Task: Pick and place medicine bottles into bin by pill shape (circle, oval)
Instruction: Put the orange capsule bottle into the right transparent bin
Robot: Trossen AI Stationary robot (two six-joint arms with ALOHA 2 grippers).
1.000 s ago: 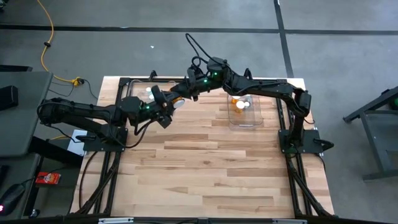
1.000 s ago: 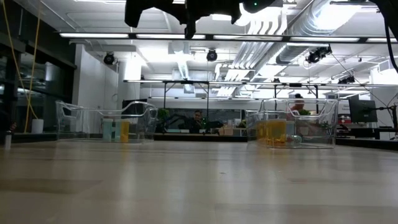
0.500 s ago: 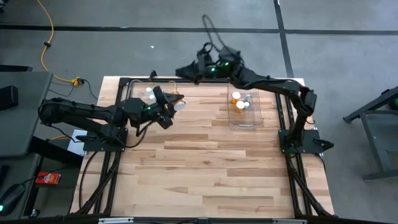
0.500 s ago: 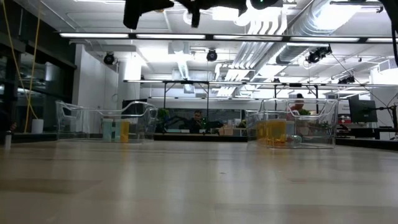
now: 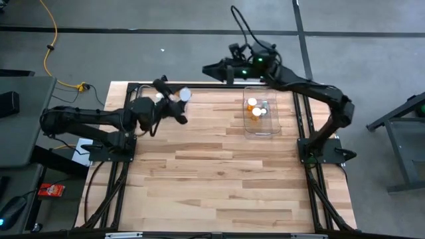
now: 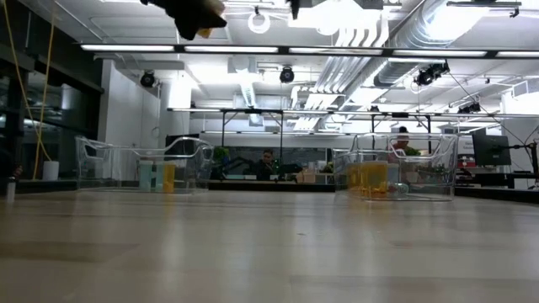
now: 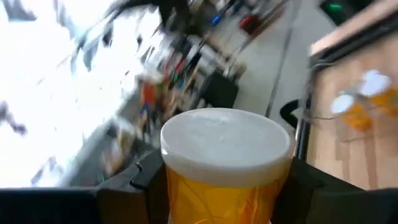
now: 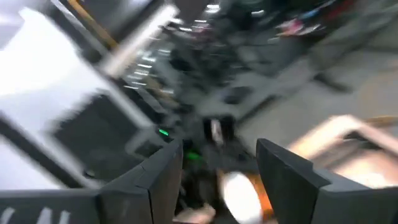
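My left gripper [image 5: 178, 99] is over the far left part of the table, lifted high, and is shut on an orange medicine bottle with a white cap [image 5: 184, 94]. The bottle shows large in the left wrist view [image 7: 219, 186]. My right gripper [image 5: 209, 68] is open and empty, high beyond the table's far edge; its two fingers show apart in the right wrist view [image 8: 217, 171]. Several bottles [image 5: 256, 109] stand in the clear right bin [image 5: 260, 129]. A white cap [image 5: 158, 97] shows by the left arm, where the left bin [image 6: 143, 164] stands. My left gripper pinches the bottle's orange body [image 7: 186, 202] between its two fingers, just below the white cap [image 7: 227, 146]. One finger [image 7: 140, 183] is on each side. The bottle is lifted clear of the table, its cap beyond the fingers.
The two clear bins stand along the table's far side, left [image 6: 143, 164] and right [image 6: 396, 168]. The wooden tabletop [image 5: 226, 179] stretches toward the near edge. A black frame [image 5: 299, 116] runs along the table's sides. People show far off in the room [image 6: 268, 160].
My right gripper has drawn away from my left gripper, up and toward the table's far edge and right, leaving the bottle in my left gripper. My left gripper has moved toward the far edge with the bottle and turned.
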